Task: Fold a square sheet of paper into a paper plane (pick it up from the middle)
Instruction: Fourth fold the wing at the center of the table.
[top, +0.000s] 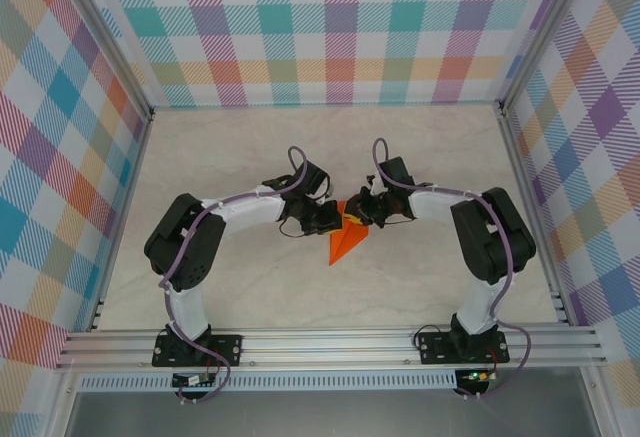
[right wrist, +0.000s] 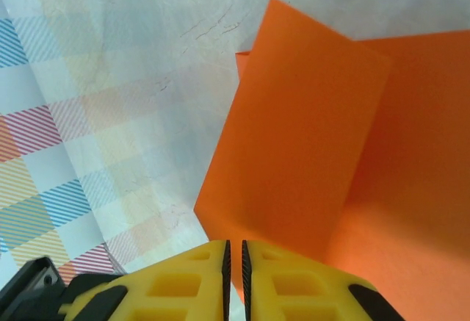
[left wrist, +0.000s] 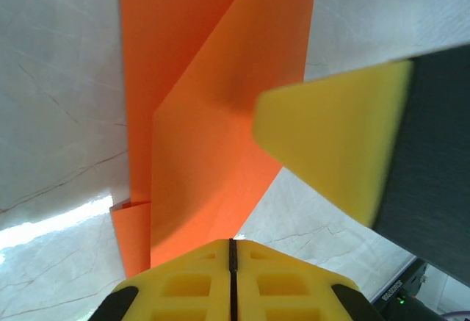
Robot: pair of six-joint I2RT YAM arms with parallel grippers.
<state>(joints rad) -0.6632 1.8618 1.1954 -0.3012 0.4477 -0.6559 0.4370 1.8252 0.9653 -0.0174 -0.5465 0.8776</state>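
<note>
The square sheet of paper (top: pixel 345 247) is bright orange and folded into a creased, pointed shape, its tip toward the near edge. It lies mid-table between both arms. My left gripper (top: pixel 334 222) meets it from the left. In the left wrist view the left gripper (left wrist: pixel 232 242) has its yellow jaws pressed together at the edge of the paper (left wrist: pixel 205 115), and a yellow finger (left wrist: pixel 330 145) of the right gripper lies over the sheet. My right gripper (top: pixel 361 216) comes in from the right. Its jaws (right wrist: pixel 234 244) leave only a thin slit, with a raised flap of paper (right wrist: pixel 308 137) at them.
The pale marble tabletop (top: pixel 250 147) is bounded by checked walls on three sides. An aluminium rail (top: pixel 330 342) runs along the near edge by both arm bases. The two arms arch inward, and their wrists nearly touch above the paper.
</note>
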